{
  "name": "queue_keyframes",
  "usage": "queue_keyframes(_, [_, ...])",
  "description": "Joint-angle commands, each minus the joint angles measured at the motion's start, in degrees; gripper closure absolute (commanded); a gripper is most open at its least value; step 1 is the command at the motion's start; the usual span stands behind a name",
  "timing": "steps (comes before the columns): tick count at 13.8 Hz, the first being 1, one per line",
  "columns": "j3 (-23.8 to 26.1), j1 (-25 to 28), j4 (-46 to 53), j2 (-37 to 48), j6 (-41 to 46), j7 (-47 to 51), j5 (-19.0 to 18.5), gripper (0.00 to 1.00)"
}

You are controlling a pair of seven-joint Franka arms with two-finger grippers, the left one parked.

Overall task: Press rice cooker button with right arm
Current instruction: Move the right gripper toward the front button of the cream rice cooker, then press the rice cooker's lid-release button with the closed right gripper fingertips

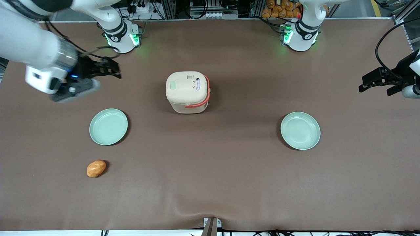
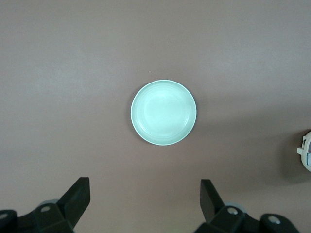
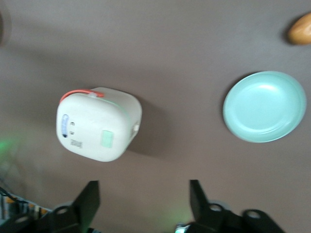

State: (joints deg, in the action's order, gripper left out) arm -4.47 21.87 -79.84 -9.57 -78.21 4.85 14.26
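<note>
The rice cooker [image 1: 187, 92] stands upright on the brown table [image 1: 210, 183], lid closed, with its coral handle [image 1: 200, 101] folded down along the side toward the parked arm's end. The pale-green button [image 1: 173, 85] sits on the lid, on the side toward the working arm's end. The right arm [image 1: 31, 49] holds its gripper [image 1: 113, 70] in the air, well apart from the cooker toward the working arm's end, touching nothing. In the right wrist view its fingers [image 3: 90, 199] stand wide apart and hold nothing. Nearer the front camera than the cooker lie two green plates [image 1: 108, 127] [image 1: 300, 130], one toward each end, and an orange lump [image 1: 96, 168].
</note>
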Motion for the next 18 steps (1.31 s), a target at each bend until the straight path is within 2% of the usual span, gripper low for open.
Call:
queue_keyframes(1, [-0.7,8.0,0.5,-1.9,-0.4,12.9,0.8,0.51])
queue_keyframes(3, [-0.7,11.3,0.2,-3.5,-2.3,15.6,0.8,0.61])
queue_keyframes(5, [-0.7,13.5,0.2,-5.4,-3.0,15.9,0.7,0.77])
queue_keyframes(8, [-0.7,14.0,-2.9,-5.7,-5.5,16.5,0.8,0.88])
queue_keyframes(15, [-0.2,15.0,-15.3,-5.1,-14.8,16.3,0.8,0.90])
queue_keyframes(18, [0.0,15.5,-16.9,-5.1,-15.3,15.9,0.8,0.90])
